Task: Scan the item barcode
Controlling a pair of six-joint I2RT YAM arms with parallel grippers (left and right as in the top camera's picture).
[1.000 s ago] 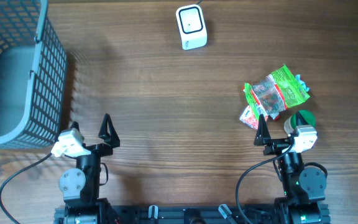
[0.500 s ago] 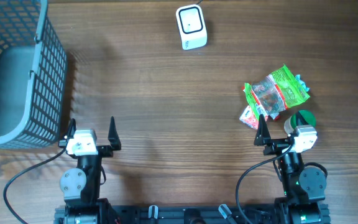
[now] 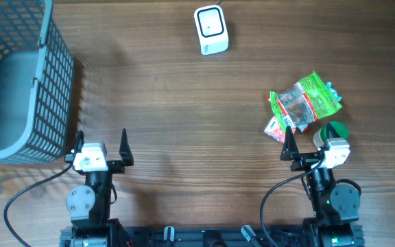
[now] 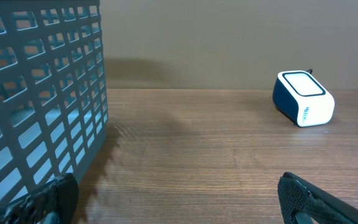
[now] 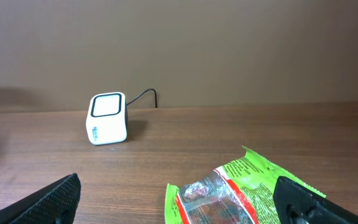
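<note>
The white barcode scanner (image 3: 211, 29) stands at the far middle of the table, with its dark window facing up. It also shows in both wrist views: scanner (image 4: 303, 98), scanner (image 5: 109, 118). A green and red snack bag (image 3: 304, 101) lies flat at the right, with a small red packet (image 3: 274, 129) and a green round thing (image 3: 334, 129) beside it. My right gripper (image 3: 309, 137) is open just in front of the bag (image 5: 241, 193), holding nothing. My left gripper (image 3: 101, 136) is open over bare wood near the basket, with nothing between its fingers (image 4: 48, 199).
A tall grey mesh basket (image 3: 19, 82) fills the far left corner, and its wall (image 4: 36, 93) stands close to my left gripper. A black cable runs off the back of the scanner. Bare wood lies between the two arms and the scanner.
My left wrist has rolled from a tilted pose to level and has stayed still since. The right arm and the things on the table have not moved.
</note>
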